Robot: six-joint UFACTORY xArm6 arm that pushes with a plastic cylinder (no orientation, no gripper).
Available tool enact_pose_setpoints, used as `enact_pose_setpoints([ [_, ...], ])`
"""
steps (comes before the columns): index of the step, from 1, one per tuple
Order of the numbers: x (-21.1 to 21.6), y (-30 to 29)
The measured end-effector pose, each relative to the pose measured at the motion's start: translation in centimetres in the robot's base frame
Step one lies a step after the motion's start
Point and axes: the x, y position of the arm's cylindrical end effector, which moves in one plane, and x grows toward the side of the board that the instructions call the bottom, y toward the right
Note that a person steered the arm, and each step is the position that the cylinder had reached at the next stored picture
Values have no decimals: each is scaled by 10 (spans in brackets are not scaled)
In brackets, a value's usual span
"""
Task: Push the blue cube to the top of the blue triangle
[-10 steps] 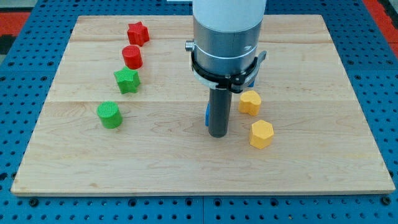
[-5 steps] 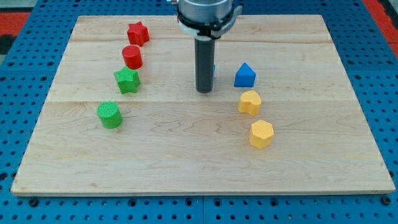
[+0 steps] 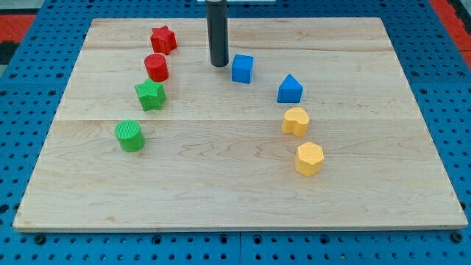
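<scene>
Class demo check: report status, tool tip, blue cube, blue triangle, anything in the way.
My tip just left of blue cube. Cube up-left of blue triangle, apart. Nothing between them.

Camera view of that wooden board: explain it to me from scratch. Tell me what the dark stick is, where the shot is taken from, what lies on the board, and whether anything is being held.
The dark stick is the end of a robot arm. It has no jaws, so it holds nothing; it only slides my tip along the wooden board to shove blocks.

There is a single camera, looking down at the board at a slant; where it is mounted is not on record.

My tip stands near the view's top, just left of the blue cube, with a small gap showing. The blue triangle sits lower and to the right of the cube.

Below it lie two yellow blocks. Along the view's left run a red star, a red cylinder, a green star and a green cylinder.
</scene>
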Motion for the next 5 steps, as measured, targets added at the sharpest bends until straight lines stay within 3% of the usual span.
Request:
enact_pose_setpoints([
  [2,14,-19],
  [5,23,78],
])
